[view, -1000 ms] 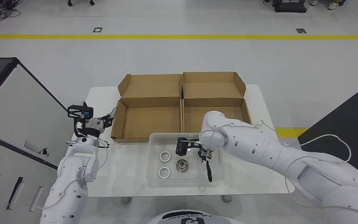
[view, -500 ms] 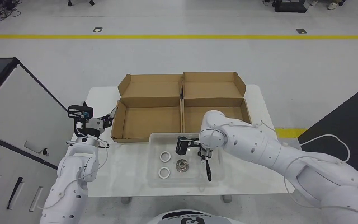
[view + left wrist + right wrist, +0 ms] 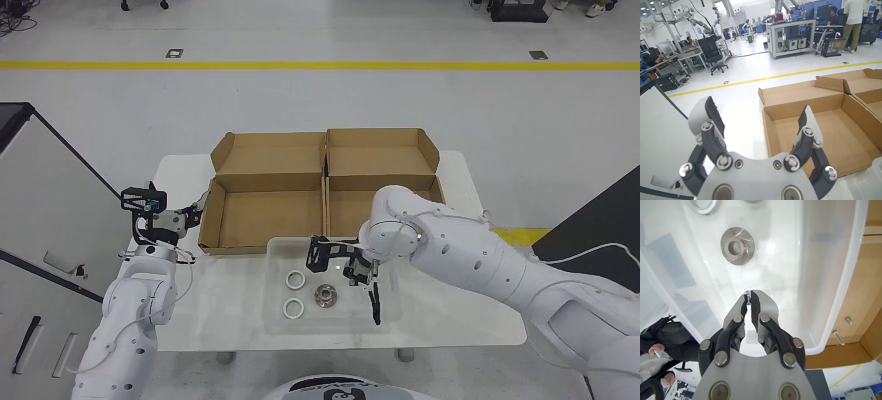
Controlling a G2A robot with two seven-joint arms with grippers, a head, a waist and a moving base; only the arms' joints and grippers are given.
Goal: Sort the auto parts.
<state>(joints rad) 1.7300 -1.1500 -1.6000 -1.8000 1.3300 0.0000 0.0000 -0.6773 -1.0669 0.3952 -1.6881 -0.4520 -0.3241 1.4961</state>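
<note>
We record: right tool, pads pinching a small bolt, over the floor of the white tray on the desk; in that tray, one metal flange and two rings; left tool, fingers spread, beside the left cardboard box; right cardboard box, holding a loose bolt and a nut.

Overhead and close right-wrist cameras share the bin.
</note>
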